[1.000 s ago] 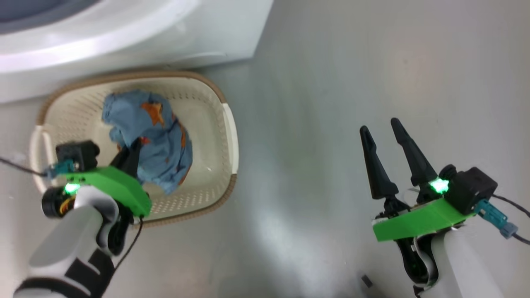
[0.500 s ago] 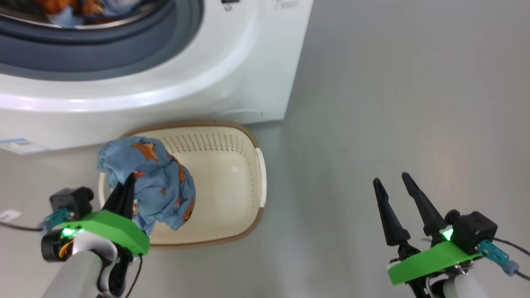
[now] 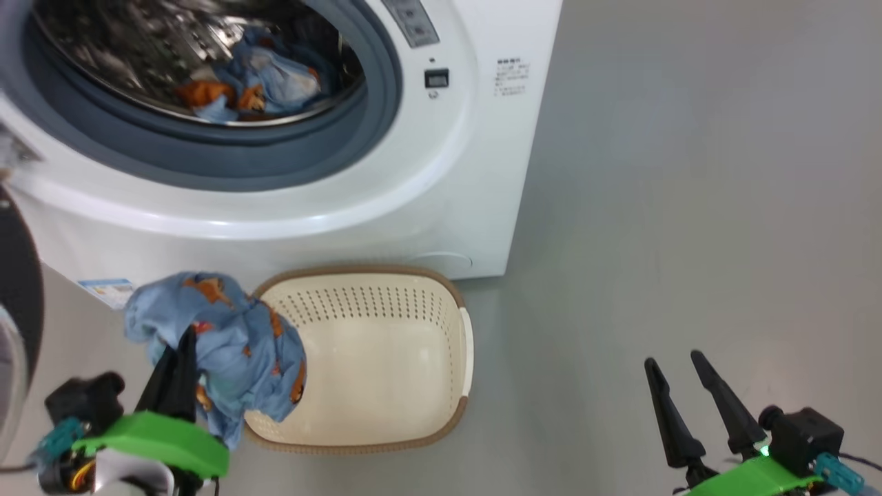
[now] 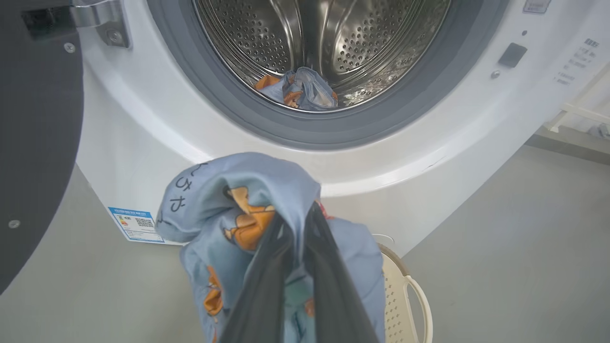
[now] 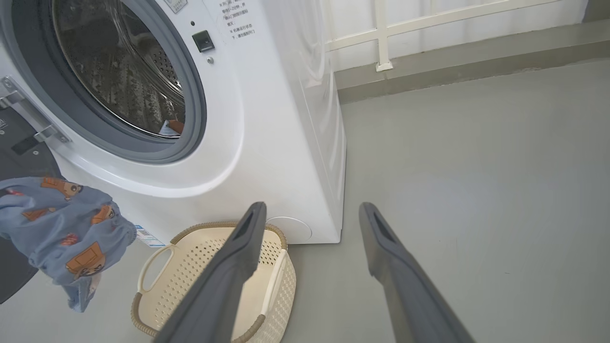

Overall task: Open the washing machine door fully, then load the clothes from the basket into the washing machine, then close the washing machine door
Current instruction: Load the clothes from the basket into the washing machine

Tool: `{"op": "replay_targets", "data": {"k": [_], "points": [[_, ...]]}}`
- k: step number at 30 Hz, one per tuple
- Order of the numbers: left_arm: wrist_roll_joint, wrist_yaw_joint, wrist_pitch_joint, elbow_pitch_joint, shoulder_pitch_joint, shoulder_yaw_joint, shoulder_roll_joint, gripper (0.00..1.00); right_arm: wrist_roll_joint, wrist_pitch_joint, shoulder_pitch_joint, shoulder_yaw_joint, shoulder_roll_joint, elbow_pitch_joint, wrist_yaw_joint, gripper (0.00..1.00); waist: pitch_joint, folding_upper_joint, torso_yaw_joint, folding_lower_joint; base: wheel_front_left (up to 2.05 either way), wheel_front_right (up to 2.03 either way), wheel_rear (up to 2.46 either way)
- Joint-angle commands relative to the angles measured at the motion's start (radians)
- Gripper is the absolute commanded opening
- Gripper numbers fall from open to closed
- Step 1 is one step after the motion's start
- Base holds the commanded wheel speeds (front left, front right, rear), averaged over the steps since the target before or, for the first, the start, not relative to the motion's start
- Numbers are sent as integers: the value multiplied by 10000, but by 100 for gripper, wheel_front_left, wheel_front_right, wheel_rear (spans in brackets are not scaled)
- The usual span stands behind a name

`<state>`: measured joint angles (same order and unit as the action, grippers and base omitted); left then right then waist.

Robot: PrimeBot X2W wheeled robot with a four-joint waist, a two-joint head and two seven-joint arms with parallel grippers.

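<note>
Left gripper (image 4: 299, 221) pinched tight on blue garment (image 4: 228, 190), cloth draping off both sides, held above the basket (image 3: 358, 271) rim at its 9 o'clock. Washing machine drum (image 4: 333, 43) at 12, mouth unobstructed for a straight feed. Door (image 4: 38, 143) swung aside at 9. Right gripper (image 3: 672, 358) spread, holding nothing, parked at 3, likely to keep clear.

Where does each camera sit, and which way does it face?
Head view: on the head, looking forward and down at the washing machine and basket; left pincer shut on clothes lower left, open right pincer lower right.
Left wrist view: on the left wrist, looking along its own fingers into the drum.
Right wrist view: on the right wrist, looking between its own spread fingers at the machine's front and floor.
Shared: all three show the washing machine, basket and held clothes.
</note>
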<state>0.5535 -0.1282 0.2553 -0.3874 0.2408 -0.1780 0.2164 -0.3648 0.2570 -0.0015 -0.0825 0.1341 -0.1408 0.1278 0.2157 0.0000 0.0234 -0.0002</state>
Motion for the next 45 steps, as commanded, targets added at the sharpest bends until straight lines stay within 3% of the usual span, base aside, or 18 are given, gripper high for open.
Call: {"op": "replay_targets", "data": {"k": [1,14,25,36,45], "points": [[-156,-25,65,344,-77,468,253,0,-64,48,136,-182,137,226,29,100,-456,0,218,2,0,0,0],[-962,-25,65,2317,-2117,1915,-322,0,-221,48,982,172,251,431,29,100,-1029,0,296,2,0,0,0],[-947,-25,65,2758,-2212,2008,-662,0,-191,48,1042,203,211,536,29,100,-922,0,259,2,0,0,0],[-325,-25,65,2668,-737,1842,-483,0,-103,48,638,66,42,593,29,100,-160,0,12,2,0,0,0],[-113,-25,65,2320,2002,1862,188,0,30,48,-83,-67,-243,675,29,100,1037,0,-584,2,0,0,0]]}}
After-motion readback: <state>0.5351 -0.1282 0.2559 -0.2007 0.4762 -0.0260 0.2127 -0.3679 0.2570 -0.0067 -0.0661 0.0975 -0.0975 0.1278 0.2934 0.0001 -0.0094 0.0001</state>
